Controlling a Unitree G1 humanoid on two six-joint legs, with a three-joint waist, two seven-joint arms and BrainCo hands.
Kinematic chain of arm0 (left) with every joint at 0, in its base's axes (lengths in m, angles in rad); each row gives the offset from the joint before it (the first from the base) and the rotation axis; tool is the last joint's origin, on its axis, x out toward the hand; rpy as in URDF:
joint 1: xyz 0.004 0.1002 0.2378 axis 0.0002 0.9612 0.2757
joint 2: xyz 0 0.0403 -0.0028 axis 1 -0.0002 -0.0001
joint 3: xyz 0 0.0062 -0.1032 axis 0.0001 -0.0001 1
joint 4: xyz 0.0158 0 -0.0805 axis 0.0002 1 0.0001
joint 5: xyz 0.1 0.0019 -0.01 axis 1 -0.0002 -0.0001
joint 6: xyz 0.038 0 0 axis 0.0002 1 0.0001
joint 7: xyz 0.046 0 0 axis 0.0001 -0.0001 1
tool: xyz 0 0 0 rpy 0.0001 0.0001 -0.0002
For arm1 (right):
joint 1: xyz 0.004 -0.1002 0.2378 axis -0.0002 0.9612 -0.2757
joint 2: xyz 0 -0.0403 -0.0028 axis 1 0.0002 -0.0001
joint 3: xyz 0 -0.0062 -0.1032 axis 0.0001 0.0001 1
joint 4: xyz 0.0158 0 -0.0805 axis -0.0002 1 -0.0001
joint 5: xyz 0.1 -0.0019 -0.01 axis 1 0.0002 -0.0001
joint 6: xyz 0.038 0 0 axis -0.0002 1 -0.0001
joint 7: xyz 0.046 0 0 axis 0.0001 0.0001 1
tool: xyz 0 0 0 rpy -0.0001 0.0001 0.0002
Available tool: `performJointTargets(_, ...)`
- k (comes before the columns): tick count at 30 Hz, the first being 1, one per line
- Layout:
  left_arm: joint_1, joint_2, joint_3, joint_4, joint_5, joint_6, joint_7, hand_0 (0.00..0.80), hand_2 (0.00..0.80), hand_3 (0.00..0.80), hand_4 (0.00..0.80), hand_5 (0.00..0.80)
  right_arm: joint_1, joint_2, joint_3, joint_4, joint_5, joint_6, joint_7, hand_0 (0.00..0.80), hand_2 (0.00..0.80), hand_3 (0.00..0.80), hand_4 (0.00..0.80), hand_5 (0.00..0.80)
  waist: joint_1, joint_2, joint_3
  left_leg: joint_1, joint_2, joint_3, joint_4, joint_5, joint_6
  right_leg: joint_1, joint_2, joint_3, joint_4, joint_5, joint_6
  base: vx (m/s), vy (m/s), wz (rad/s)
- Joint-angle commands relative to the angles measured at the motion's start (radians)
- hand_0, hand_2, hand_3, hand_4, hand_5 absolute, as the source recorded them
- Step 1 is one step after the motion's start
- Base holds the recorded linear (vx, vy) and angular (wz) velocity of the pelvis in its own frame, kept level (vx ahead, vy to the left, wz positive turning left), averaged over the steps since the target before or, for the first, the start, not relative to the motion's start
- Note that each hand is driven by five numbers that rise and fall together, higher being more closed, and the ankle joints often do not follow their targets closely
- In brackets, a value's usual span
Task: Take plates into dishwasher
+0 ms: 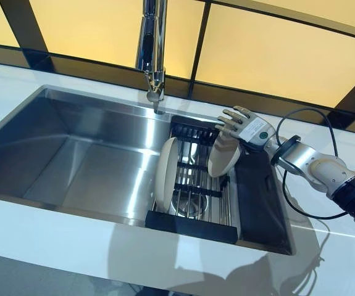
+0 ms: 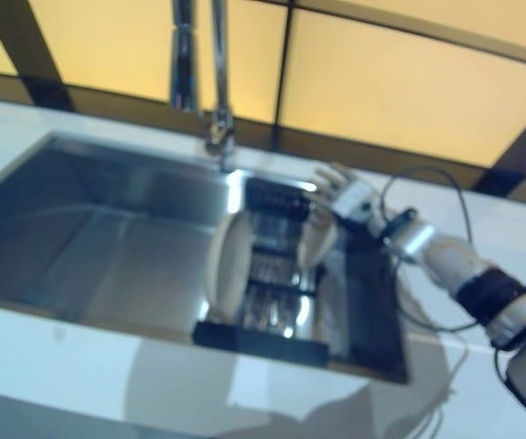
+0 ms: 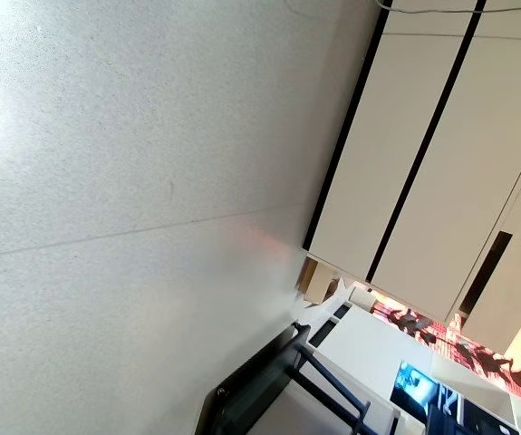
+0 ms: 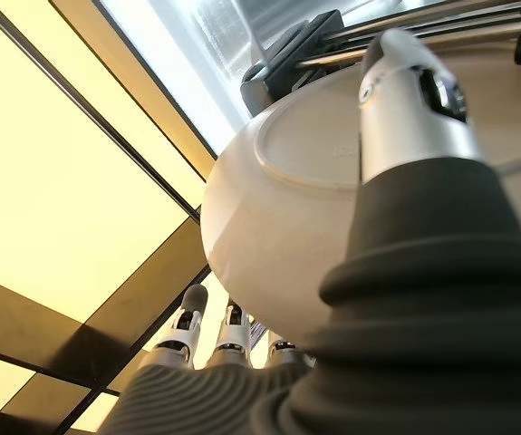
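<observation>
Cream plate [image 1: 223,157] stands on edge in the rack [image 1: 192,185], between the open thumb and fingers of the right hand [image 1: 242,126].

Two cream plates [image 1: 166,174] [image 1: 223,156], one black dish rack [image 1: 197,203], one sink [image 1: 72,160], one faucet [image 1: 152,46].

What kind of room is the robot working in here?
Most likely a kitchen: a steel sink set in a white counter, a tap above it, and a drying rack holding plates. The right hand is open around one plate.
</observation>
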Motion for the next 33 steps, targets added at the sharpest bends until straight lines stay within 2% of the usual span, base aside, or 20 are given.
performJointTargets(1, -0.024, -0.005, -0.03, 0.011, -0.028, -0.007, 0.01, 0.0, 0.0, 0.0, 0.0, 0.0, -0.082, -0.026, 0.04, -0.007, 0.013, 0.01, -0.001, 0.0, 0.0, 0.0, 0.0, 0.0, 0.017, -0.004, 0.013, -0.039, -0.039, 0.009, -0.013, -0.006, 0.051, 0.024, -0.015, -0.009, -0.002, -0.006, 0.07, 0.0, 0.0, 0.0)
performJointTargets(20, -0.022, -0.004, -0.016, -0.028, -0.14, -0.111, -0.002, 0.0, 0.0, 0.0, 0.0, 0.0, -0.049, -0.03, 0.067, 0.023, -0.046, -0.017, 0.06, 0.0, 0.0, 0.0, 0.0, 0.0, 0.024, 0.01, 0.058, -0.076, -0.04, 0.015, -0.013, 0.01, 0.046, -0.013, -0.019, -0.023, -0.002, 0.004, 0.072, -0.013, 0.002, 0.0)
performJointTargets(21, -0.024, -0.004, -0.016, -0.028, -0.143, -0.111, -0.002, 0.0, 0.0, 0.0, 0.0, 0.0, -0.047, -0.028, 0.068, 0.024, -0.056, -0.017, 0.061, 0.226, 0.226, 0.226, 0.226, 0.226, 0.023, 0.01, 0.06, -0.078, -0.039, 0.016, -0.013, 0.011, 0.045, -0.014, -0.02, -0.024, -0.002, 0.005, 0.072, -0.03, 0.011, 0.0)
performJointTargets(22, -0.023, -0.006, -0.017, -0.028, -0.147, -0.116, 0.0, 0.0, 0.0, 0.0, 0.0, 0.0, -0.046, -0.026, 0.071, 0.029, -0.078, -0.021, 0.057, 0.574, 0.574, 0.574, 0.574, 0.574, 0.024, 0.011, 0.062, -0.081, -0.04, 0.017, -0.013, 0.013, 0.045, -0.016, -0.02, -0.025, -0.002, 0.005, 0.072, -0.031, 0.011, 0.0)
performJointTargets(23, -0.025, -0.007, -0.018, -0.029, -0.149, -0.117, 0.001, 0.0, 0.0, 0.0, 0.0, 0.0, -0.049, -0.024, 0.075, 0.032, -0.089, -0.023, 0.052, 0.8, 0.8, 0.8, 0.8, 0.8, 0.025, 0.012, 0.063, -0.081, -0.039, 0.018, -0.013, 0.013, 0.045, -0.016, -0.021, -0.026, -0.002, 0.005, 0.072, -0.032, 0.013, 0.0)
performJointTargets(33, -0.022, -0.012, -0.014, -0.033, -0.134, -0.126, 0.008, 0.0, 0.0, 0.0, 0.0, 0.0, -0.056, -0.021, 0.073, 0.035, 0.008, 0.004, 0.106, 0.8, 0.8, 0.8, 0.8, 0.8, 0.024, 0.011, 0.057, -0.077, -0.039, 0.022, -0.013, 0.014, 0.043, -0.012, -0.021, -0.028, -0.002, 0.004, 0.07, 0.0, 0.0, 0.0)
